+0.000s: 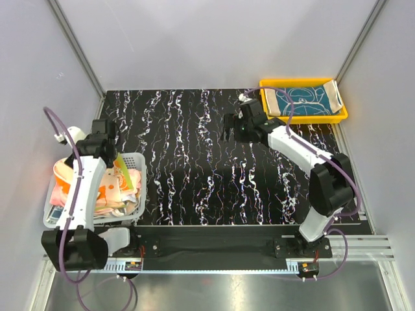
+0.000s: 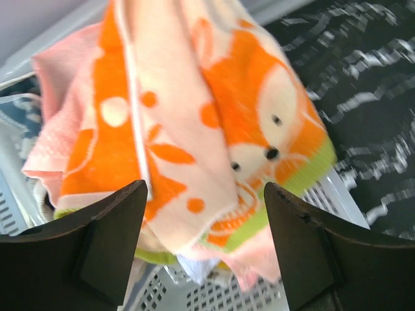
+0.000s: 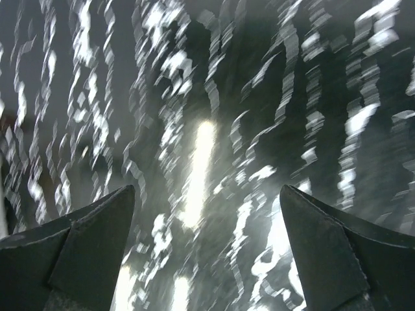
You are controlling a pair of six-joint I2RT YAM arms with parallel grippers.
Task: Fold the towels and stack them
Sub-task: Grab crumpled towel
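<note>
atop the white mesh basket (image 2: 220, 293), the soft, light orange-and-cream fox-print cloth towel (image 2: 214, 116) is heaped beneath the left gripper (image 2: 204, 194), whose jaws are spread, and is judged best pinched at its raised fold; the right gripper (image 3: 207, 201) is likewise held agape.

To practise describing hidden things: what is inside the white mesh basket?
Inside the white mesh basket, an orange-and-cream fox towel lies on top, a pale pink towel beside it. Whatever lies beneath them is mostly covered.
</note>
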